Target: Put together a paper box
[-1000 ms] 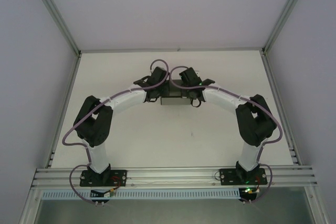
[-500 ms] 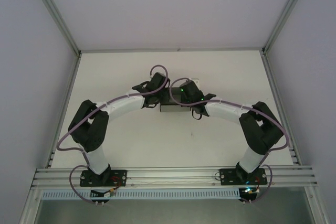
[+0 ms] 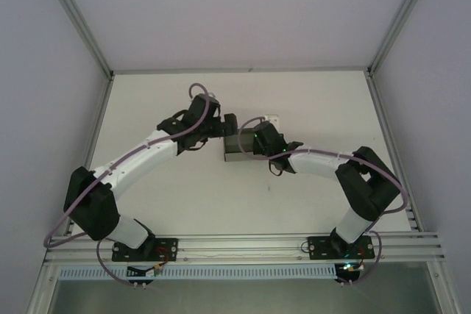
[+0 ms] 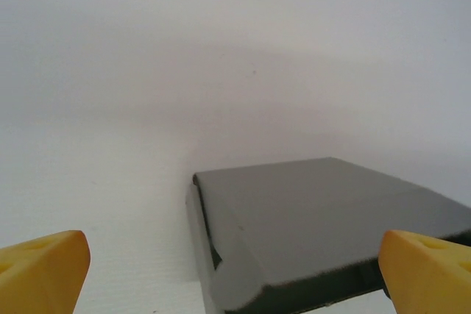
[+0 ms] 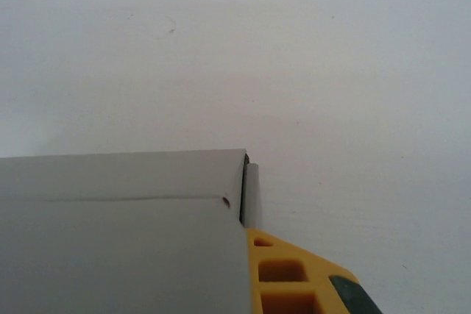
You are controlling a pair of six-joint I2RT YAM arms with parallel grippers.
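Observation:
The paper box (image 3: 237,154) is a low grey cardboard box lying on the white table (image 3: 184,196) at centre back. In the left wrist view the paper box (image 4: 324,218) has its lid down, with one rounded flap bulging at its near left corner. My left gripper (image 3: 229,126) hangs open just behind the box's left end, its yellow fingertips (image 4: 44,270) spread wide with nothing between them. My right gripper (image 3: 252,142) is shut on the box's right side wall. One yellow finger (image 5: 294,277) lies outside the paper box (image 5: 118,233); the other is hidden behind the cardboard.
Pale enclosure walls stand at the back (image 3: 235,12) and at both sides. Aluminium posts (image 3: 73,16) run along the table's edges, and a rail (image 3: 243,244) carrying both arm bases crosses the near edge.
My left gripper has opened wide, let go of the box and drawn back to the left as its arm stretched out. The right gripper has carried the box slightly nearer.

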